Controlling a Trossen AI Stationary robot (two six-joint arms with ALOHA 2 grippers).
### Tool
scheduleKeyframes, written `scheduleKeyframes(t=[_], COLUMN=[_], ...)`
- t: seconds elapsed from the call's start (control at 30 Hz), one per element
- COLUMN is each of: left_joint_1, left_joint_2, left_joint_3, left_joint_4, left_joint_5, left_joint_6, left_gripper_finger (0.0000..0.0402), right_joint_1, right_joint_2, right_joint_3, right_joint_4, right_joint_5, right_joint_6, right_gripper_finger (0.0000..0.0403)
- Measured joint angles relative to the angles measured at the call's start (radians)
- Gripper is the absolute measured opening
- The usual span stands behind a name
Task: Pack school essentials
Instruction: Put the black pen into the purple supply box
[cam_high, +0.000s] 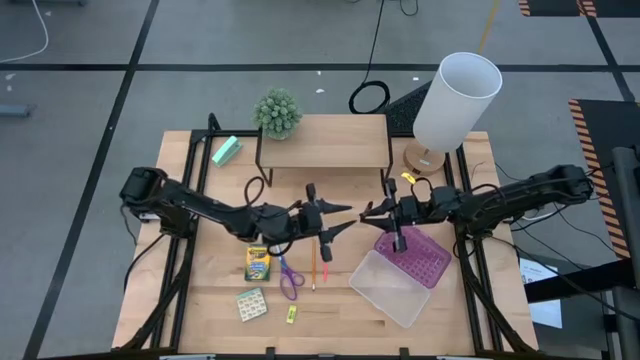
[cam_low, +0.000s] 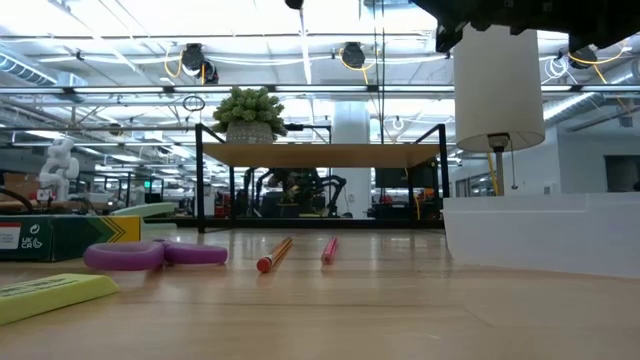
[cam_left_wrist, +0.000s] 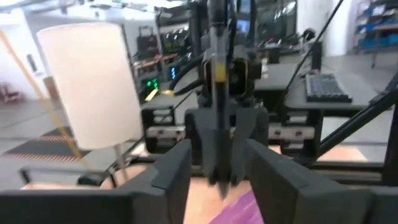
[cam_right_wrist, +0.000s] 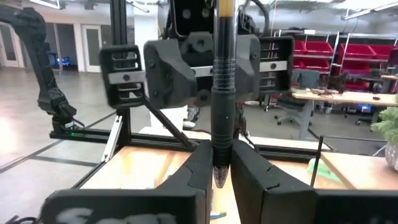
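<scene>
Nearest on the light wooden table (cam_high: 200, 300) lie a tiny yellow piece (cam_high: 291, 315) and, just left of it, a greenish patterned card pack (cam_high: 251, 303). To the right sits a clear plastic box (cam_high: 391, 288) with its purple perforated lid (cam_high: 412, 255) resting against its far right corner. Farther back on the left, a yellow-green crayon box (cam_high: 257, 263) lies flat, with purple-handled scissors (cam_high: 289, 279) just right of it and a thin orange pencil (cam_high: 313, 268) beside those. In the low view the orange pencil and a pink pencil (cam_low: 329, 249) lie side by side on the wood, apart from each other.

Above the middle of the table the two dark arms meet. The right gripper (cam_right_wrist: 222, 177) has its fingers closed narrowly on a black pen (cam_right_wrist: 223, 93), held upright, tip down, over the bare wood beyond the far left edge of the purple lid. The left gripper (cam_high: 338, 219) faces it just to the left, its fingers spread wide and gripping nothing.

Farther back stand a low wooden shelf on a black frame (cam_high: 322, 145), a small green potted plant (cam_high: 277, 113) on its left end, a mint-green block (cam_high: 226, 151) to the left, and a white-shaded lamp (cam_high: 455, 100) at far right.
</scene>
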Motion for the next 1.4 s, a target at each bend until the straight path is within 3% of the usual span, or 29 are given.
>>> scheduleKeyframes(t=[0.37, 0.83, 1.07, 1.4], left_joint_1=[-0.03, -0.029, -0.03, -0.03], left_joint_2=[-0.056, -0.057, -0.057, -0.057], left_joint_3=[0.0, 0.0, 0.0, 0.0], left_joint_4=[-0.143, -0.216, -0.222, -0.228], left_joint_5=[-0.014, -0.013, -0.013, -0.013], left_joint_6=[-0.108, -0.154, -0.161, -0.201], left_gripper_finger=[0.0186, 0.0186, 0.0186, 0.0186], right_joint_1=[0.0, 0.07, 0.168, 0.325], right_joint_2=[-0.167, -0.202, -0.202, -0.169], right_joint_3=[0.063, 0.28, 0.376, 0.385], right_joint_4=[-0.371, -0.901, -1.248, -1.431], right_joint_5=[0.058, 0.071, 0.242, 0.231], right_joint_6=[0.104, 0.292, 0.479, 0.846], right_gripper_finger=[0.0031, 0.0033, 0.0033, 0.0033])
